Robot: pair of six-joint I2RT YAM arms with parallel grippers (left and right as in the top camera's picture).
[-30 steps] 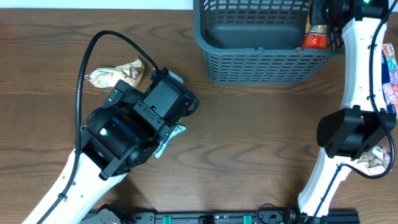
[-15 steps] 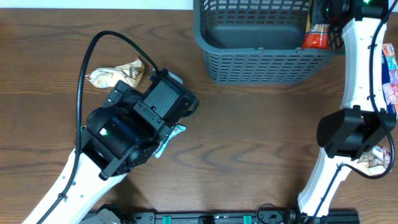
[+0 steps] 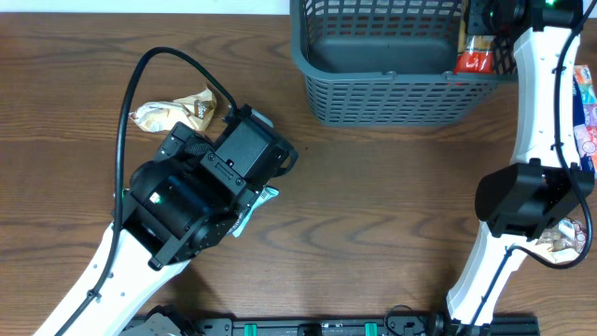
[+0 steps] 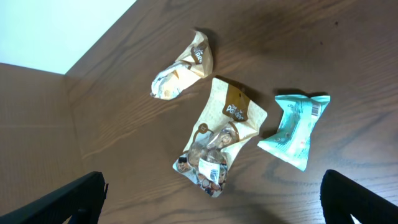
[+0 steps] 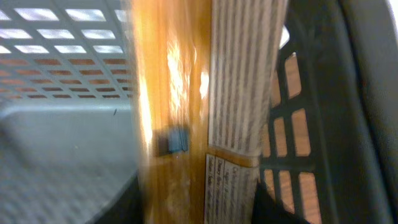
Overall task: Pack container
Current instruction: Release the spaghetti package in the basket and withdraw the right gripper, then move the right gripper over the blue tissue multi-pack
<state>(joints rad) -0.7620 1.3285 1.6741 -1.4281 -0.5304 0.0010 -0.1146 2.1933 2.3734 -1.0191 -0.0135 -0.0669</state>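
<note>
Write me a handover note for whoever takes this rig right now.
Left gripper: open wide, hovering above three packets on the table: crumpled beige packet, tan pouch, teal packet.
Right gripper: in the right end of the container, at an orange packet; grip unclear.
Done: nothing else visible in the container.
To do: those three, plus packets at the table's right edge.

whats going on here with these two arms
Two arms are packing snack packets into a grey basket. The right gripper is at the basket's right end, where an orange packet sits just inside the wall. Whether it has a grip on the packet is unclear. The left gripper hovers open over a crumpled beige packet, a flat beige packet and a teal packet on the table.
</note>
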